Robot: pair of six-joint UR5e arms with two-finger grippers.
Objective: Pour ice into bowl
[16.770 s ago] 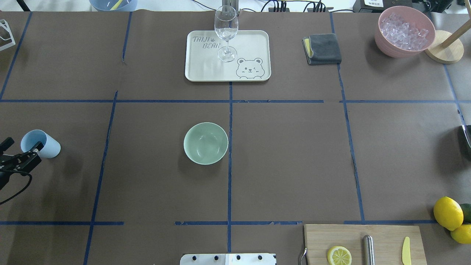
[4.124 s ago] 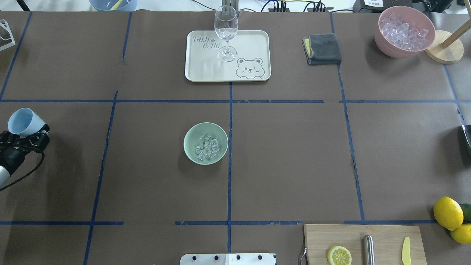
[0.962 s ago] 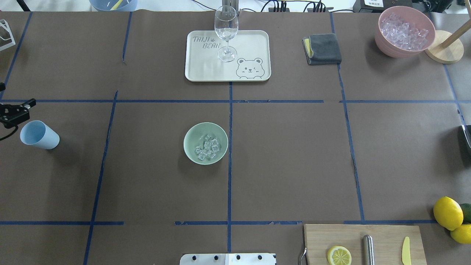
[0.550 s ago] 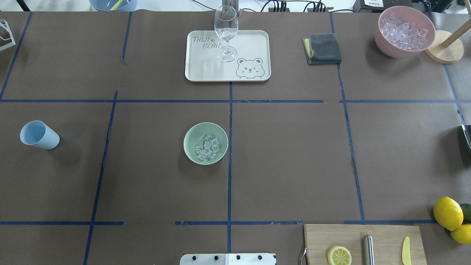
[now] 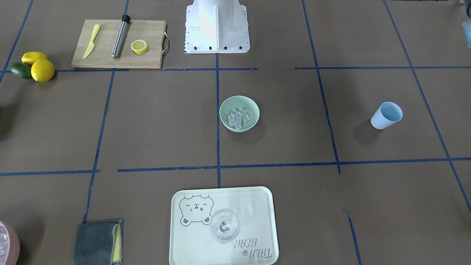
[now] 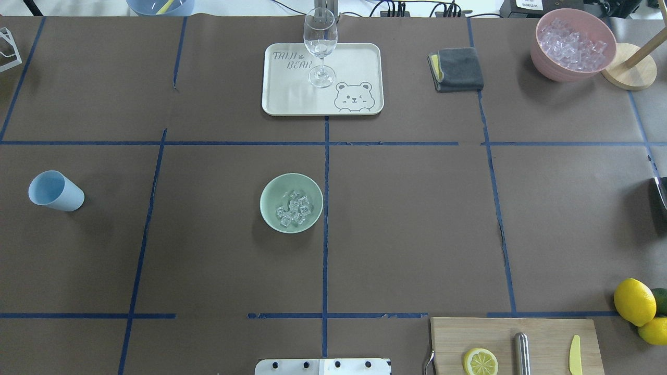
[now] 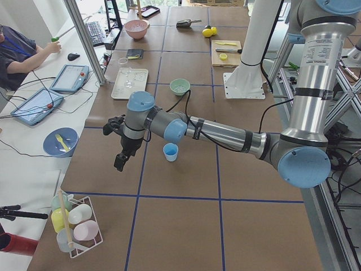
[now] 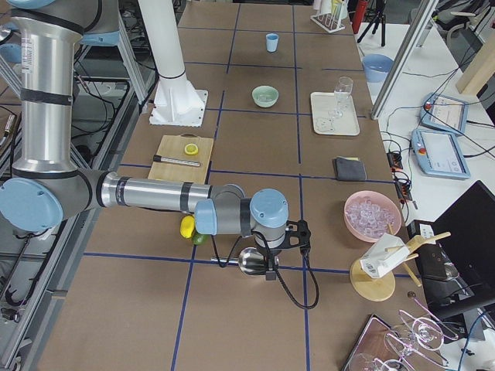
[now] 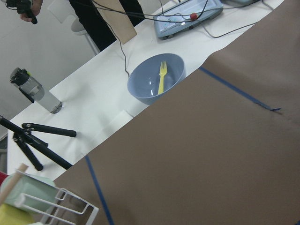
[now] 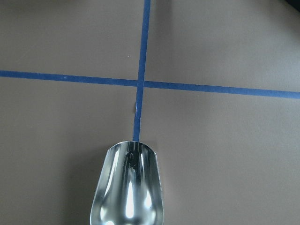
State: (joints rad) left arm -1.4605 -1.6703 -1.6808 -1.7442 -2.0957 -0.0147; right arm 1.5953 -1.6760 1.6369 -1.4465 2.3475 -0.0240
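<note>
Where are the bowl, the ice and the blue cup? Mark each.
bowl (image 6: 272,199), overhead view, bare inner wall left of the ice
ice (image 6: 294,208), overhead view, middle of the pile
blue cup (image 6: 63,195), overhead view, outer side wall

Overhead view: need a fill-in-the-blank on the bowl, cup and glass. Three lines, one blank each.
1. The ice lies ____ the bowl.
2. The blue cup stands apart from the bowl, with nothing gripping it, and it looks ____.
3. The wine glass stands on the tray, which is printed with a cartoon ____.

Missing words: inside; empty; bear
</note>
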